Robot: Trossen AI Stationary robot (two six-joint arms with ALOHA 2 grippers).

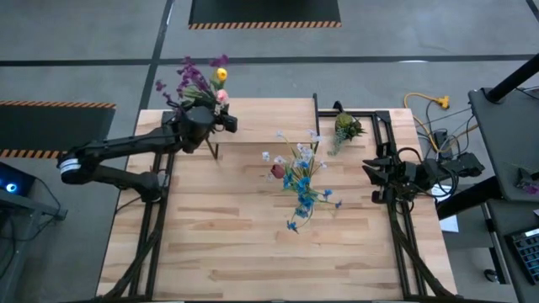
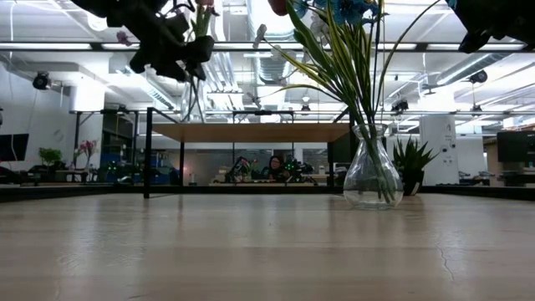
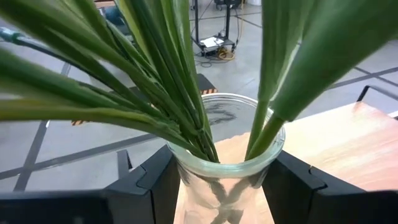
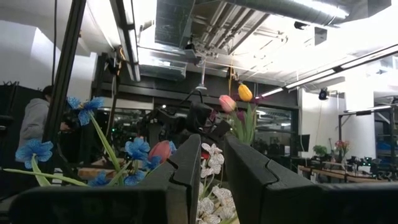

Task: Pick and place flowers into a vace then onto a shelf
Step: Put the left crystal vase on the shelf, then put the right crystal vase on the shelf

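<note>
Right now the left gripper [image 1: 205, 126] is clamped on a glass jar [image 3: 227, 177] w/ flowers [image 1: 202, 80] in it, standing on the shelf's [image 1: 261, 120] left end; stems sit btwn its fingers [image 3: 152, 186]. A second bunch, blue and white flowers [image 1: 301, 181], stands in a clear vase [image 2: 372, 177] mid-table. Right gripper [image 1: 373, 178] waits at the table's right edge, fingers nearly together, holding nothing.

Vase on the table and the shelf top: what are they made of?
Vase: looks like clear glass, glossy; the stems and room show through it. Shelf top: light wood or wood-look board, matte, on thin black legs, probably metal.
</note>
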